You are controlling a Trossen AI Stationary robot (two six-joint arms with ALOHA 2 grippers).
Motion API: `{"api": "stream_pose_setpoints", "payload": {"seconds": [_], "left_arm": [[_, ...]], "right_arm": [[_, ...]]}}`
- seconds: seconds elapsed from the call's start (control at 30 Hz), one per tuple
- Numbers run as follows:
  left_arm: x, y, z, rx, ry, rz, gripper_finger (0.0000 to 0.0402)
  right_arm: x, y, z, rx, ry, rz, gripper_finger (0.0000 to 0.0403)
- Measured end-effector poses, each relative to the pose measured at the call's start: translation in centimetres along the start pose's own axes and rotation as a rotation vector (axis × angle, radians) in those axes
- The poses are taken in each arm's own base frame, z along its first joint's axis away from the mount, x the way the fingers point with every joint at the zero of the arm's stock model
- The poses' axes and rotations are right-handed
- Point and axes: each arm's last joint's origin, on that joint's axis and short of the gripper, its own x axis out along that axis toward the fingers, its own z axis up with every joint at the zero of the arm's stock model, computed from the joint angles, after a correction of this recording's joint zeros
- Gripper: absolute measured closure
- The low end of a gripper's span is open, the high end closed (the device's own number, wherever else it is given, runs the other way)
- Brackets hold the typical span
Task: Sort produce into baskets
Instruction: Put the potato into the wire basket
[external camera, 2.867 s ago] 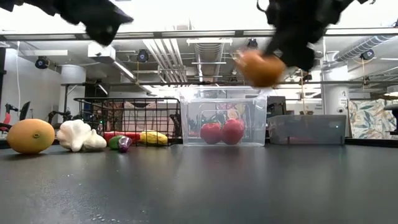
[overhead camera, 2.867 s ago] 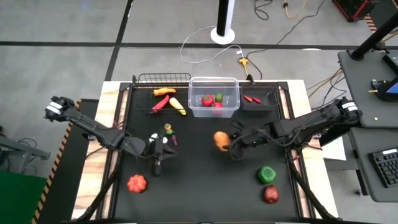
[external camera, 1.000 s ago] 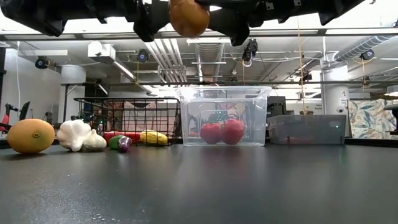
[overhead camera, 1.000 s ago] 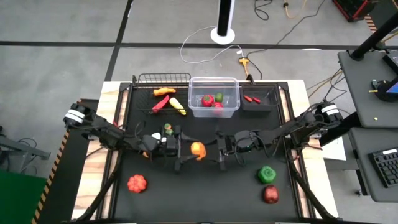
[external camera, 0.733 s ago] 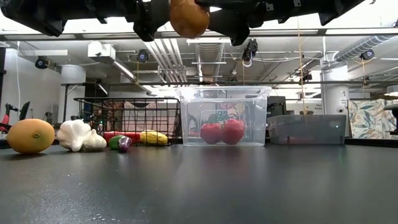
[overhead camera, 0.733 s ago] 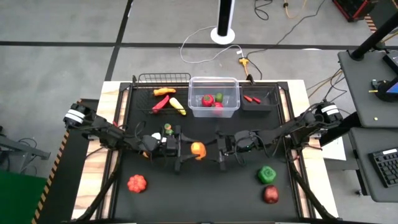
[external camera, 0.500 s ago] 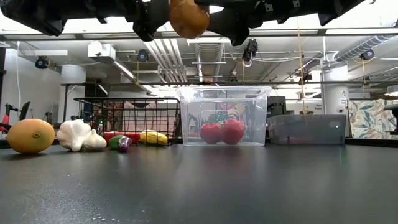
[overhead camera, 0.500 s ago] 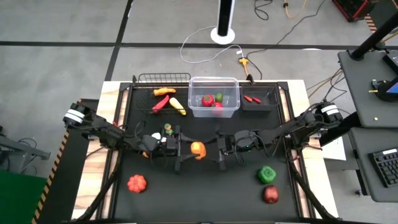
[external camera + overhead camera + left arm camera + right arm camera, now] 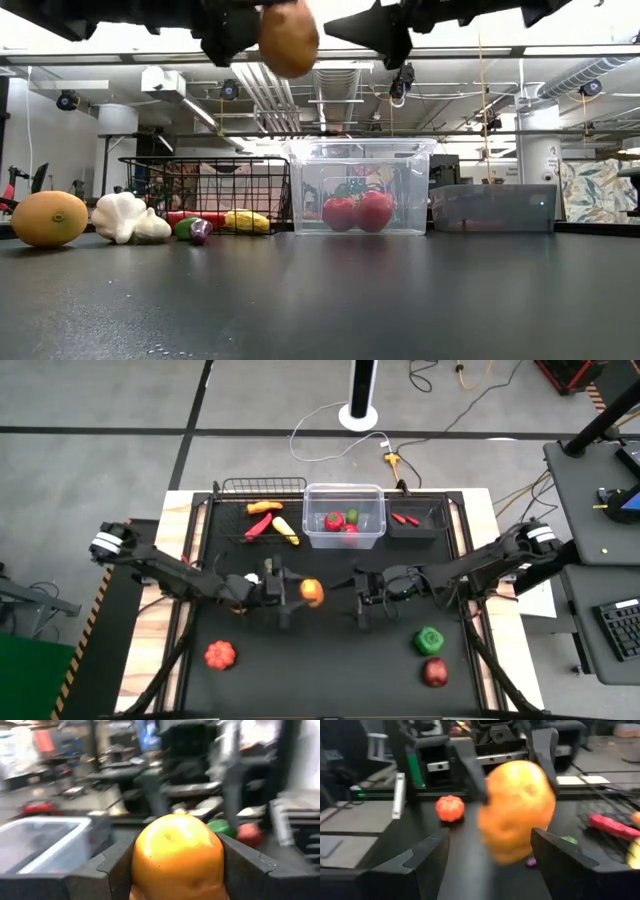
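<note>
An orange, roundish fruit [image 9: 313, 591] hangs above the middle of the black table, and my left gripper [image 9: 301, 593] is shut on it. My right gripper [image 9: 360, 598] faces it from the table's right side, open and a short gap away from the fruit [image 9: 517, 815]. The black wire basket [image 9: 263, 510], the clear bin [image 9: 344, 518] and the low dark tray [image 9: 417, 520] stand in a row at the far edge, each holding some produce. A green pepper [image 9: 429, 640], a red fruit [image 9: 435, 673] and a red-orange pumpkin [image 9: 220, 654] lie on the table. My left gripper pinches the orange fruit by two opposite sides [image 9: 142, 855] between its two fingers [image 9: 112, 867]. The fingers lie level and come from the table's left side. The fruit [image 9: 288, 38] is lifted well clear of the table.
White garlic [image 9: 125, 217], a yellow-orange fruit [image 9: 49, 218] and a small green and purple piece [image 9: 194, 229] lie left of centre, near the left arm. The near middle of the table [image 9: 330, 670] is bare.
Both grippers were at the orange fruit a second ago. My right gripper now stands apart from it and has drawn back toward the table's right edge. My left gripper has carried the fruit a little toward the left and far edges, still clear of the table.
</note>
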Motion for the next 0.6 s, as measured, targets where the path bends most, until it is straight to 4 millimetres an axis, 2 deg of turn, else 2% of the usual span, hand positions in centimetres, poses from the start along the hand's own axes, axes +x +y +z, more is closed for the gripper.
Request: {"api": "stream_pose_setpoints", "payload": {"seconds": [0.2,0.3,0.43,0.6], "left_arm": [[-1.7,2.7,3.0,0.057,0.21,0.273,0.0182],[-2.5,4.7,5.0,0.097,0.348,0.375,0.0183],[-3.2,8.3,7.3,0.184,0.517,0.551,0.0183],[-3.3,13.9,9.0,0.188,0.683,0.621,0.0183]], "right_arm": [[-2.4,-0.9,0.4,0.069,0.116,-0.222,0.0151],[-3.1,-1.0,0.7,0.095,0.132,-0.243,0.0159],[-3.2,-0.9,0.8,0.09,0.126,-0.233,0.0168],[-3.0,-0.9,0.6,0.079,0.136,-0.232,0.0172]]}}
